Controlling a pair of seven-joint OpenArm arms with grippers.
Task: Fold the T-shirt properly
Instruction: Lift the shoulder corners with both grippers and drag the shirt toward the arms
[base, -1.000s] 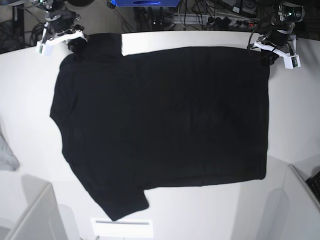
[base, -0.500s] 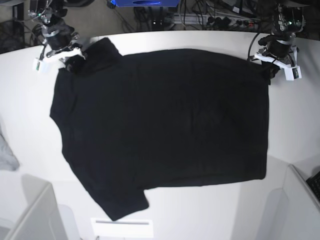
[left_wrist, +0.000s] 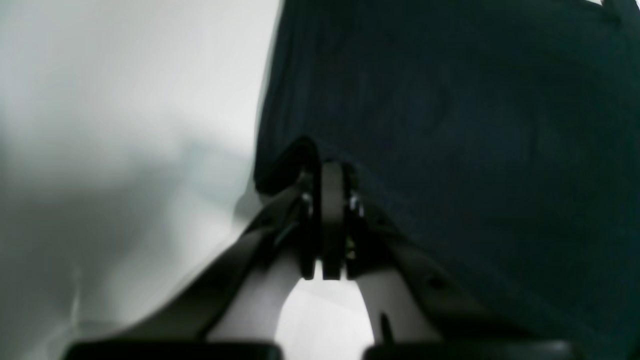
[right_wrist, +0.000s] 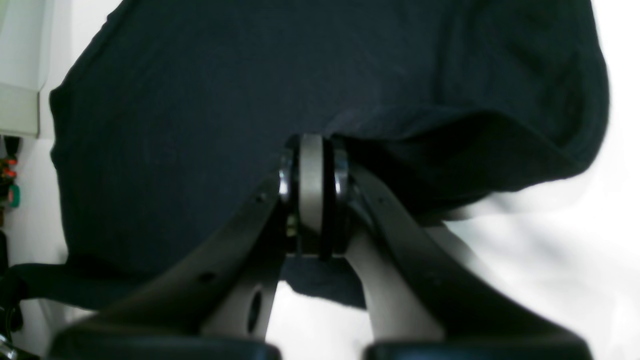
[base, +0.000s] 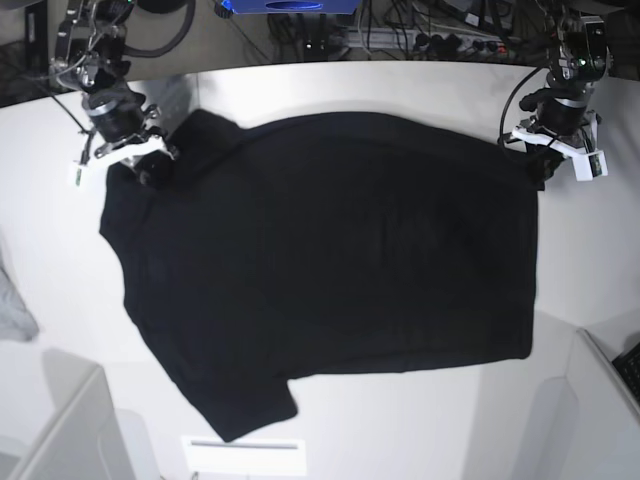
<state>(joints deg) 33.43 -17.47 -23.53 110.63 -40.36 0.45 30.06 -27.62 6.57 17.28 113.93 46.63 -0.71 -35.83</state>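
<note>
**Ana:** At the far edge of the table (base: 400, 75), start with the grippers. What have they got?

**Ben:** Each one is pinched tight on cloth. The left gripper (left_wrist: 327, 165) has its jaws closed on a hem corner of the T-shirt (left_wrist: 450, 125); its wrist view shows a small bunch of black fabric curled over the fingertips. The right gripper (right_wrist: 311, 145) is clamped on the far shoulder, with the fabric sagging away in a fold to one side.

**Ana:** And from above?

**Ben:** In the base view the right gripper (base: 150, 165) sits at the picture's left by the sleeve, the left gripper (base: 545, 160) at the picture's right by the hem. The T-shirt (base: 330, 250) lies spread flat and sideways across the white table, plain black side up, the near sleeve pointing toward the camera.

**Ana:** Why hold those two points?

**Ben:** My guess: they are the two ends of one long edge, so both arms can carry that edge across together and lay it over the near one as a lengthwise fold.

**Ana:** Anything else around?

**Ben:** A small grey cloth (base: 12, 305) lies at the table's left edge, well apart from the shirt.
</note>
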